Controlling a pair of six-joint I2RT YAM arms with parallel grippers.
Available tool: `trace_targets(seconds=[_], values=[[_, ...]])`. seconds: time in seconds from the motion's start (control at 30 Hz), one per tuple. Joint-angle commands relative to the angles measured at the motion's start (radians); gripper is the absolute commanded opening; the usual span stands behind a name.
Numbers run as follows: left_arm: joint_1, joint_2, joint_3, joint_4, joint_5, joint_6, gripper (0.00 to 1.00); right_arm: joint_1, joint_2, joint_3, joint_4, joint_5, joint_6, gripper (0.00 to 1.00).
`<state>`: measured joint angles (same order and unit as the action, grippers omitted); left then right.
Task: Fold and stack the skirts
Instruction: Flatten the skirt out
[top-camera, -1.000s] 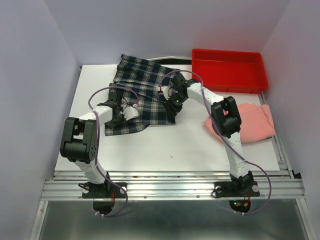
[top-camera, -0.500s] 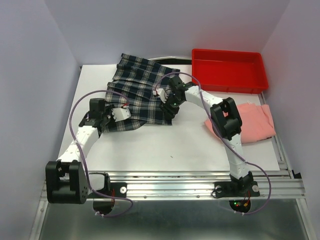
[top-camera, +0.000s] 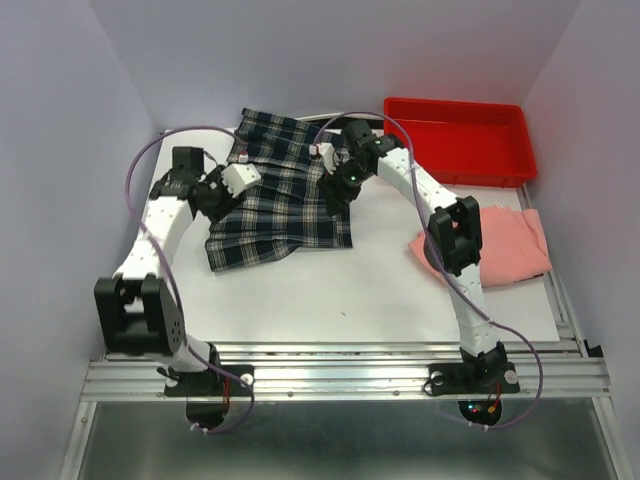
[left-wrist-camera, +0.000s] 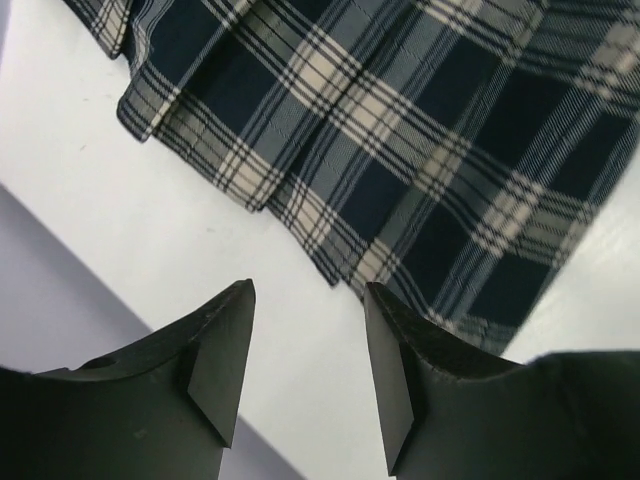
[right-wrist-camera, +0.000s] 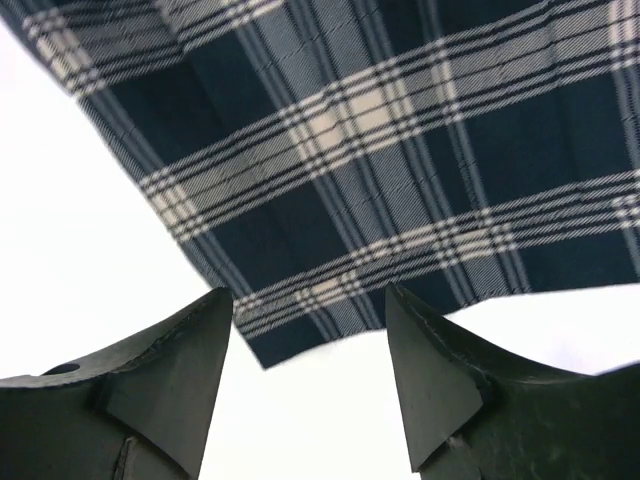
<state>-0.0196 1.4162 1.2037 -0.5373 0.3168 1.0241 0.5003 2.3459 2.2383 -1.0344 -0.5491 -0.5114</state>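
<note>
Both let go: left gripper (left-wrist-camera: 305, 300) and right gripper (right-wrist-camera: 310, 305) jaws apart, lifted off plaid skirt (top-camera: 285, 210). It's still spread out, not folded; pink skirt (top-camera: 512, 245) still waiting.

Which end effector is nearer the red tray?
Right. The right end effector is over the plaid skirt edge facing the red tray; the left end effector is over the opposite edge.

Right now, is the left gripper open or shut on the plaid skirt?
Open. The left gripper shows fingers apart, nothing between them, above the plaid skirt.
</note>
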Motion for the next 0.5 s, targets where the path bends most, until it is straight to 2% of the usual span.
trace_targets(seconds=[0.0,0.03,0.13,0.23,0.33,0.37,0.4,0.47], values=[[-0.017,0.217,0.169,0.046,0.009,-0.254,0.58,0.003,0.116,0.069,0.134,0.009,0.134,0.67],[-0.02,0.315,0.213,0.056,-0.001,-0.281,0.57,0.003,0.14,0.078,0.151,0.026,0.142,0.67],[-0.02,0.473,0.374,0.042,0.01,-0.357,0.52,0.003,0.194,0.063,0.204,0.075,0.134,0.65],[-0.028,0.578,0.453,-0.018,0.011,-0.334,0.43,0.003,0.199,-0.021,0.218,0.054,0.084,0.65],[-0.034,0.596,0.387,-0.047,-0.005,-0.235,0.39,0.003,0.193,-0.104,0.195,0.046,0.033,0.65],[-0.036,0.592,0.363,-0.088,-0.011,-0.208,0.37,0.003,0.193,-0.12,0.159,0.043,-0.025,0.65],[-0.037,0.58,0.303,-0.114,-0.01,-0.181,0.3,0.003,0.193,-0.137,0.128,0.038,-0.068,0.65],[-0.037,0.546,0.225,-0.18,-0.002,-0.106,0.26,0.024,0.181,-0.161,0.013,0.02,-0.168,0.65]])
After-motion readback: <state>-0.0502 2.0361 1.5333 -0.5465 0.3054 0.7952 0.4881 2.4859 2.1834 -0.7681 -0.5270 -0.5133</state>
